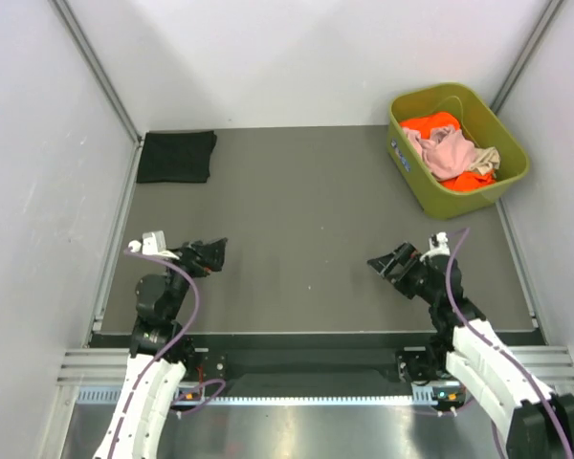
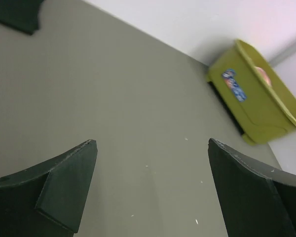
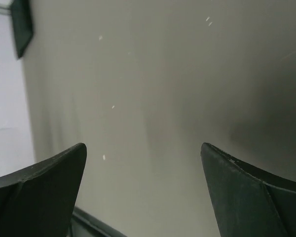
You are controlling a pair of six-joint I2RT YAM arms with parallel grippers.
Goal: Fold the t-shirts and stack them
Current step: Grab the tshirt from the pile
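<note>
One black t-shirt (image 1: 176,157) lies folded on the surface (image 1: 306,210), well across from the bin (image 1: 416,182), while the pink t-shirt (image 1: 448,151), orange t-shirt (image 1: 429,124) and tan t-shirt (image 1: 488,156) lie crumpled, unfolded, inside that bin, with the left hand (image 1: 210,254) and right hand (image 1: 385,265) both spread apart and empty.

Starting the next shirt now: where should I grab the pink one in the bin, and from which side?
Probably pinch the raised crumpled fold at the top of the pink shirt, coming straight down from above with the open right gripper. It lies heaped on top of the orange shirt, and the walls of the bin block any sideways approach.
</note>
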